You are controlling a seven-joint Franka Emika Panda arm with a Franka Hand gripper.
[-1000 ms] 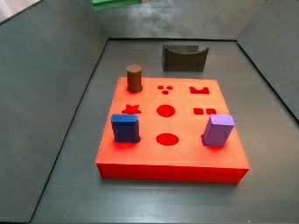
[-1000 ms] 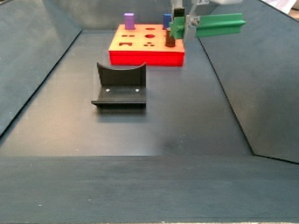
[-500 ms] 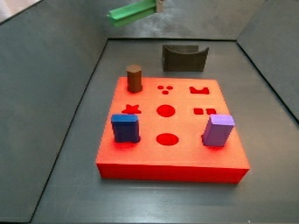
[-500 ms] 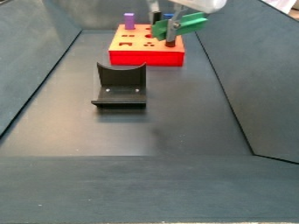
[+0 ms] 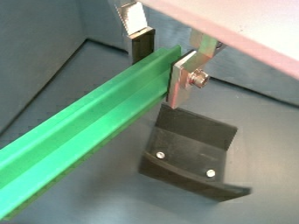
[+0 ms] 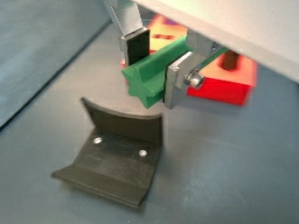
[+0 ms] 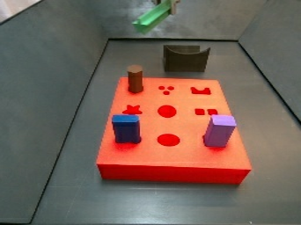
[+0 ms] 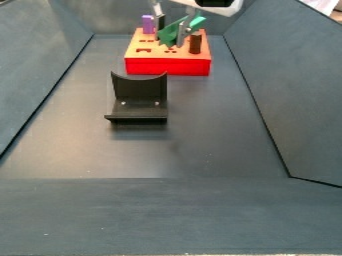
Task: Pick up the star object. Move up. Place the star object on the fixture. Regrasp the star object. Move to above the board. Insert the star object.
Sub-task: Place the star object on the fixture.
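Star object, the long green bar, is clamped between the flat silver fingers of the hand, which is closed on it near one end so that most of the bar reaches out to one side. In both wrist views the dark pads press on opposite faces of the bar; its star-shaped end face shows in a wrist view. In both side views the hand is raised well above the floor with the bar about level, touching nothing else. The arm itself is mostly out of frame, only its pale wrist showing at the top edge in a side view.

The fixture, a dark bracket on its base plate, stands on the floor below the hand in both wrist views, apart from the bar. The board lies flat, carrying a brown round peg, a blue square peg and a purple square peg; its star hole is unfilled.
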